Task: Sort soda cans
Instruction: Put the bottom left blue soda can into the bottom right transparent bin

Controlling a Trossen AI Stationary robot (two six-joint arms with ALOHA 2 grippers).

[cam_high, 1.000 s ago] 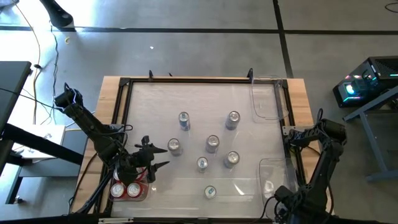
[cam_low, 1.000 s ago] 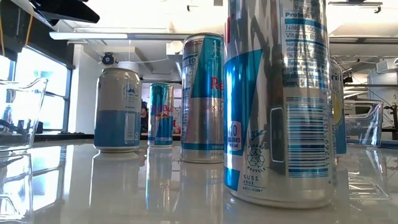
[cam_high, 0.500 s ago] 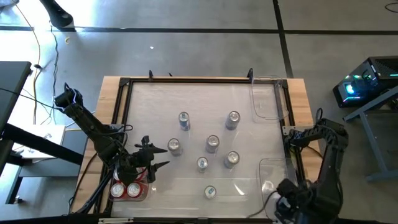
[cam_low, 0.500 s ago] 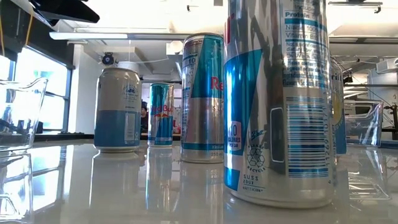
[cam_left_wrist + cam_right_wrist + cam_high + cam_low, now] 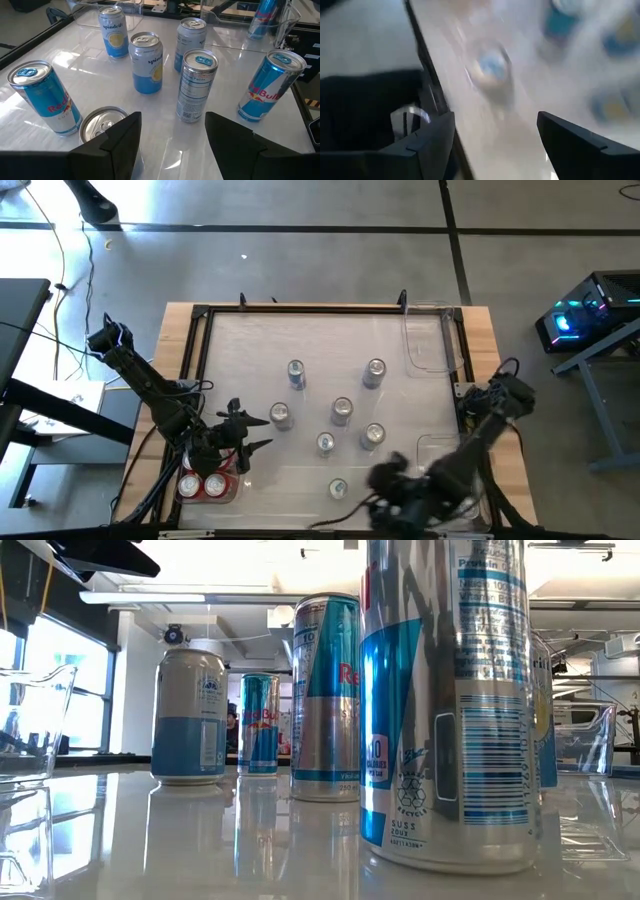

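From above, seven silver-topped cylindrical soda cans [image 5: 341,412] stand loose around the middle of the white table [image 5: 240,350], and several red-bodied cans [image 5: 202,485] sit in a clear plastic bin [image 5: 233,490] at its near left corner. The left gripper [image 5: 262,433] hangs beside that bin, jaws open and empty. The right gripper [image 5: 385,480] is near the near edge, right of centre.

At table height, a tall silver-blue can [image 5: 450,700] fills the foreground.

The right wrist view shows jaws parted, holding nothing.

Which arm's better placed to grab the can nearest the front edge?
Right, probably. The right gripper is open, empty and just beside that can. The left gripper, also open and empty, sits farther off, nearer the can by it.
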